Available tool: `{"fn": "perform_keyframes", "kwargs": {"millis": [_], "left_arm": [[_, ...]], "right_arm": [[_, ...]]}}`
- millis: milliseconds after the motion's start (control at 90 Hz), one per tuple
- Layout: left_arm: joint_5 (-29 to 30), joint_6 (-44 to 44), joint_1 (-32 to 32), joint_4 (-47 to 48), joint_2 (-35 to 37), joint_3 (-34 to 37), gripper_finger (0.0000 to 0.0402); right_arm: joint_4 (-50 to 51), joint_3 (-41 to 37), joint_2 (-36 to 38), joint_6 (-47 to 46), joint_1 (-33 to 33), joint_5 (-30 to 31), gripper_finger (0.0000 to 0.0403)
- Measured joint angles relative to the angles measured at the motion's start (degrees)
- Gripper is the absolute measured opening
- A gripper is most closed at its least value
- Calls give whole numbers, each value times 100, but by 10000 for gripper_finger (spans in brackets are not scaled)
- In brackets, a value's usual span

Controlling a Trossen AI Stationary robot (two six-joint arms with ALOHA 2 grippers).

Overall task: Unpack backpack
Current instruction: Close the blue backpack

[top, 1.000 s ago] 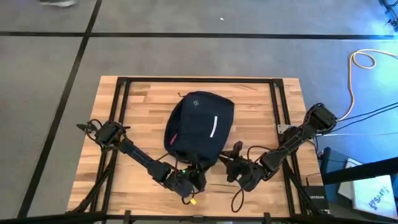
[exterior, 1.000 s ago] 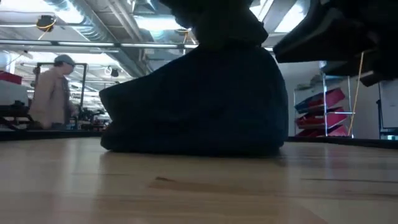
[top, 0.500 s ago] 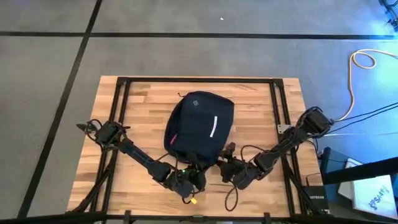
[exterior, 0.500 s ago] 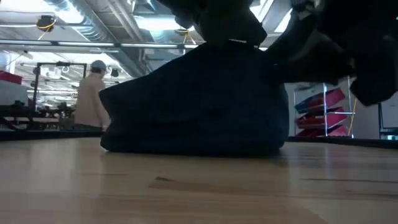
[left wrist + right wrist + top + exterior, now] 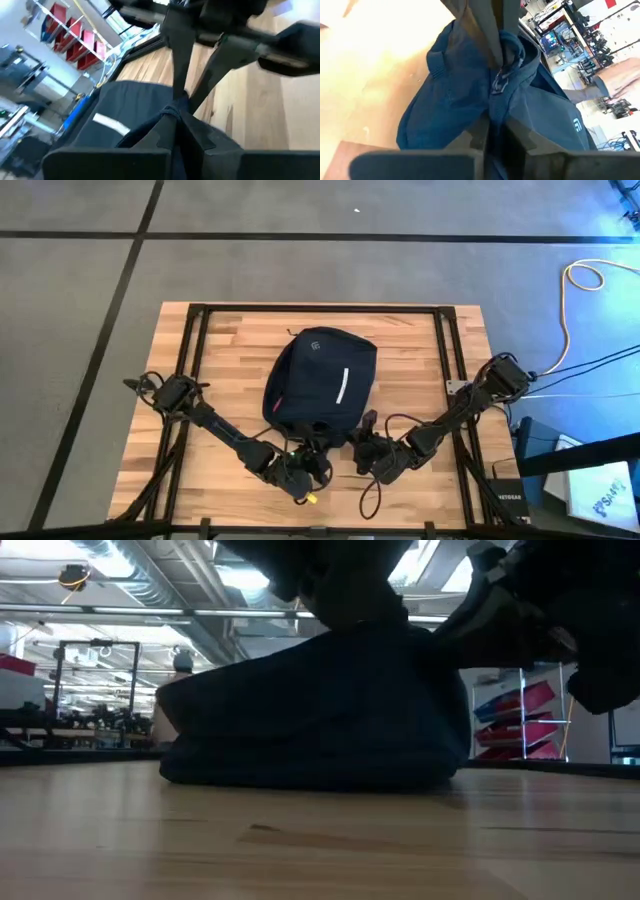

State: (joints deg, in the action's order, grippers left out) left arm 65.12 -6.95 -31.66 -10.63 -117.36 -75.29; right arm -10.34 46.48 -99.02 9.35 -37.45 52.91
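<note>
**Backpack pinched at its near edge by both grippers**

Backpack [image 5: 320, 385] lies flat at the middle of the table [image 5: 230, 360], front side up. On the front sit a small white diamond logo [image 5: 317, 346] toward the far end and a slim white stripe [image 5: 345, 386] running lengthwise beside it; neither carries writing that can be read. A short red mark shows on the bag's left flank. The bag looks closed, and nothing of its contents shows in any view.

Left gripper [image 5: 307, 452] is at the bag's near edge; its wrist view shows the two fingers [image 5: 172, 135] clenched together on a fold of dark fabric. Right gripper [image 5: 362, 442] is just beside it, at the near right corner of the bag, and in its wrist view its fingers [image 5: 492, 135] are likewise pressed together on blue fabric close to a zipper pull [image 5: 498, 82].

From table height the bag is a dark mound with both arms above it. Person [image 5: 170, 700] stands far behind, partly hidden by the bag; red bins [image 5: 525, 725] fill a rack at the right.
</note>
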Motion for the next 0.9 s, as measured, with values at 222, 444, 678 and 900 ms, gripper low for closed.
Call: {"fn": "perform_keyframes", "kwargs": {"millis": [222, 444, 678, 900], "left_arm": [[412, 828, -26, 552, 0, 0, 0], [531, 1284, -57, 865, -2, 0, 0], [633, 1280, -106, 882, -2, 0, 0], [830, 2089, -143, 1641, -2, 0, 0]], "right_arm": [[98, 2, 0, -60, -172, 1, 5], [295, 4, 2, -443, -198, 5, 3], [329, 4, 2, -460, -192, 27, 1], [344, 4, 2, -499, -190, 50, 0]]}}
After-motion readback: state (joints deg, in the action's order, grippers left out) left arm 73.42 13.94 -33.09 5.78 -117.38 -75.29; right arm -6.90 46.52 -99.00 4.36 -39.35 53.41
